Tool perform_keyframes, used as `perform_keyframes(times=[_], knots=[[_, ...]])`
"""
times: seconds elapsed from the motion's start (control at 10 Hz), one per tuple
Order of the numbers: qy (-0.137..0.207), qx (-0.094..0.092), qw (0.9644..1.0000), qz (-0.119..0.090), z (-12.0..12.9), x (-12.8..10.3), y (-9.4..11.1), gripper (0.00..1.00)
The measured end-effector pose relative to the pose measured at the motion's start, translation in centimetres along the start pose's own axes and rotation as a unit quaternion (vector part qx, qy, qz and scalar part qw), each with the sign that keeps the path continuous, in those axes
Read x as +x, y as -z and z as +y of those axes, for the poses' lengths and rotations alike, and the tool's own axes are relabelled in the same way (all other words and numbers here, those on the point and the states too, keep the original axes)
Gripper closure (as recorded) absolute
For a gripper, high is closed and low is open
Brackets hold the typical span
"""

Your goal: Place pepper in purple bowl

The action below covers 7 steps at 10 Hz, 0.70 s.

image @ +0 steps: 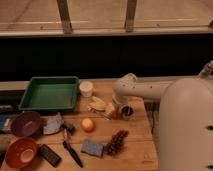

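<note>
The pepper [114,113] shows as a small red-orange sliver on the wooden table, right of the yellow items. My gripper [125,111] hangs from the white arm [145,90], pointing down at the table just right of the pepper and very close to it. It is open, and I see nothing held in it. The purple bowl [26,123] sits at the table's left edge, far from the gripper, and looks empty.
A green tray [50,93] lies at back left with a white cup [86,88] beside it. An orange-red bowl [20,152], black remote [50,155], dark-handled tool [71,148], blue sponge [92,148], round orange fruit [88,124], dark cluster [116,142] and grey wad [52,124] fill the front.
</note>
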Motion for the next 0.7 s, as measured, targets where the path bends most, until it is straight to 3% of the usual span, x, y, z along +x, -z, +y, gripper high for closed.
perform_keyframes(times=[0.5, 0.6, 0.7], knots=[[-0.006, -0.014, 0.9998, 0.009, 1.2, 0.8, -1.4, 0.23], [-0.008, -0.012, 0.9998, 0.011, 1.2, 1.0, -1.5, 0.28], [-0.008, -0.008, 0.9998, 0.014, 1.3, 1.2, -1.6, 0.4]])
